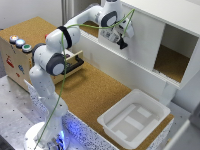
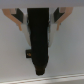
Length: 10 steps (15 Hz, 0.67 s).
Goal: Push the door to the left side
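You are looking at a hand [image 1: 121, 44] that is hard to read: in the exterior view the door's black handle is showing as one small blurred shape between its fingertips. The wrist view is showing a single dark bar with no gap down its middle, which is the door handle, and the fingers are apart with it between them.

The door is lying directly ahead of the hand, flat, plain white, rectangular, with a black handle visible between the fingers. Whether the fingertips are touching it or just beside it, you cannot tell. In the wrist view it is filling the background as featureless pale grey [image 2: 15, 55].

Beyond the door, away from the hand, the white cabinet [image 1: 175, 15] is showing an open compartment with a cork-textured floor. Its far end is being cut off by the frame edge.

Below the hand, the surface [image 1: 95, 90] is looking granular and cork-brown. A white plastic tray [image 1: 134, 119], shallow and rectangular with rounded corners, is sitting well apart from the hand. The wooden box [image 1: 17, 60], behind the arm, is partly hidden by the arm's joints; its coloured round buttons are too blurred to detail.
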Motion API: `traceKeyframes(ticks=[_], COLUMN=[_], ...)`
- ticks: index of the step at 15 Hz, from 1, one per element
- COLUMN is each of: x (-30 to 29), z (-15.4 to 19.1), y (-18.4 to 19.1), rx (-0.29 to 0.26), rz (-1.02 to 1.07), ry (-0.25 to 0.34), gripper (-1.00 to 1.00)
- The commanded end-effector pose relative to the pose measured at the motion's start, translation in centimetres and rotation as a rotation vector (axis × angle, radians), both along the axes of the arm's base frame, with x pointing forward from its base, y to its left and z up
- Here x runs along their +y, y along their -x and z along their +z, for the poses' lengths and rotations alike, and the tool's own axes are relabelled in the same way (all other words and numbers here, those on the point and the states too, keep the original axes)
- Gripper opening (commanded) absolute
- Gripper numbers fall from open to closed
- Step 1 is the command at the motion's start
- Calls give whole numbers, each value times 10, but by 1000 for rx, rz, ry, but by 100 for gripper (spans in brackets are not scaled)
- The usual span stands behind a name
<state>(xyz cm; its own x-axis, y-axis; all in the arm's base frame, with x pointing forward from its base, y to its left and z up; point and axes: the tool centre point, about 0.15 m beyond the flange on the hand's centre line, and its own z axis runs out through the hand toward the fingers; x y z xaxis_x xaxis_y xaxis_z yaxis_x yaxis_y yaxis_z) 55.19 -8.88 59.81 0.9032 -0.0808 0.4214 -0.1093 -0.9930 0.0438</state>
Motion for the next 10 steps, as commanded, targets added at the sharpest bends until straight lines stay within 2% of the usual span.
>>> traceKeyframes(ticks=[1,10], x=[46,83], z=[-27,-28], y=[-35,-35], rx=[-24,-29], rz=[-45,-5], ry=[120,137], gripper=[-100,-100])
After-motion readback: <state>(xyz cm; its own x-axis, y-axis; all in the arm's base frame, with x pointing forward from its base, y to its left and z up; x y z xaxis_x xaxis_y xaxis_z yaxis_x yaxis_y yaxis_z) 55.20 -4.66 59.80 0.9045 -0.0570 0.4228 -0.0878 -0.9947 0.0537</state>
